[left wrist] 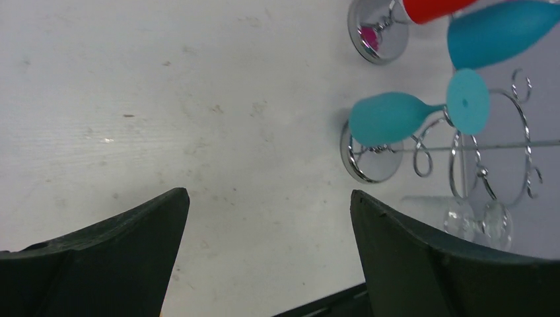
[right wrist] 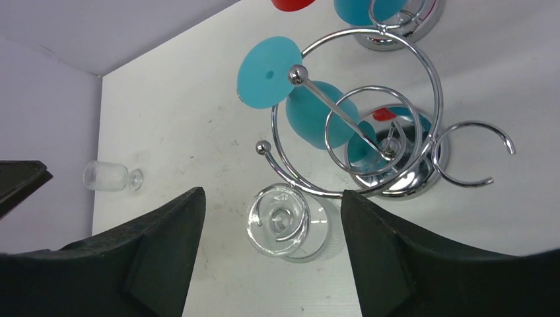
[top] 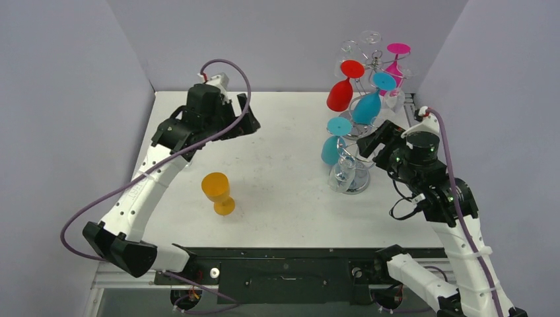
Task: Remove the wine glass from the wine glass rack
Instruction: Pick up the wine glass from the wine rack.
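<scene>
An orange plastic wine glass (top: 218,192) stands on the white table (top: 284,211); beyond it the left gripper (top: 249,123) hangs, jaws wide apart; the right gripper (right wrist: 271,198), jaws apart, is near a clear wine glass (right wrist: 280,222), seemingly untouched, hanging inverted on the chrome wire rack (right wrist: 396,179) beside a teal glass (right wrist: 317,113).

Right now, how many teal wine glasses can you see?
2. The near teal glass hangs on the near rack; the far teal glass hangs on the far rack, beside the red glass. The racks are crowded, so another could be hidden.
</scene>
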You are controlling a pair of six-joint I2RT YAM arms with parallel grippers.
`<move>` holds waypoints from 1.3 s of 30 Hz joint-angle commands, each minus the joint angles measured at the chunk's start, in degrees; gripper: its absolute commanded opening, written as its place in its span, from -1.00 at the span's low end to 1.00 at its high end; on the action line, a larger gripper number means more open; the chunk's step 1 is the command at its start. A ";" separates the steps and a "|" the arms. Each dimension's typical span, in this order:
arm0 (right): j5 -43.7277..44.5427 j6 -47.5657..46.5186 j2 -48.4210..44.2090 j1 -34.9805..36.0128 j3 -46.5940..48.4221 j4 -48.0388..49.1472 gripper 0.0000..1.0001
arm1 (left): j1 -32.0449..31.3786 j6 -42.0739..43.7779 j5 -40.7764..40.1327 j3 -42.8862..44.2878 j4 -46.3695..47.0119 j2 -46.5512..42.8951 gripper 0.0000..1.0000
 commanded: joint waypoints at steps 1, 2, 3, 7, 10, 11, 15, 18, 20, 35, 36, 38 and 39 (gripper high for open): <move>1.26 3.32 -4.43 -0.54 -4.16 -1.59 0.36 | -4.97 -7.08 6.14 -5.36 7.45 -3.32 0.79; 1.20 3.59 -5.02 -0.54 -5.70 -1.61 0.30 | -6.56 -8.36 7.81 -6.49 10.05 -3.75 0.78; 1.09 4.20 -6.05 -0.57 -6.42 -1.52 0.28 | -8.28 -11.27 8.75 -8.77 11.72 -4.67 0.77; 0.64 5.50 -8.26 -0.52 -9.77 -0.63 0.24 | -14.72 -22.32 11.82 -17.03 23.36 -6.62 0.71; 0.54 5.70 -8.94 -0.46 -10.61 -0.65 0.24 | -19.08 -29.74 11.13 -22.17 34.17 -6.87 0.68; 0.87 5.56 -8.98 -0.53 -10.71 -0.86 0.24 | -21.05 -33.03 10.38 -24.36 38.51 -6.68 0.66; 2.18 4.94 -9.58 -0.46 -10.71 -1.58 0.24 | -26.19 -41.25 6.46 -29.74 52.17 -5.34 0.62; 3.34 4.31 -9.74 -0.46 -9.48 -2.72 0.24 | -28.70 -45.13 4.02 -30.45 56.58 -3.42 0.57; 4.89 3.59 -9.74 -0.46 -7.87 -4.16 0.25 | -30.28 -46.80 2.80 -30.23 58.18 -2.03 0.53; 11.39 2.63 -10.94 -0.47 -0.63 -6.22 0.34 | -36.71 -55.35 -5.39 -27.55 58.89 4.97 -0.05; 11.78 2.57 -11.00 -0.46 -0.49 -6.34 0.34 | -37.13 -55.64 -5.84 -27.09 58.64 5.56 -0.06; 12.29 2.41 -11.15 -0.46 -0.01 -6.52 0.34 | -37.65 -56.02 -6.14 -26.24 58.61 6.72 -0.09; 12.48 2.25 -11.14 -0.46 0.28 -6.62 0.34 | -37.82 -56.12 -6.09 -25.90 58.67 7.16 -0.10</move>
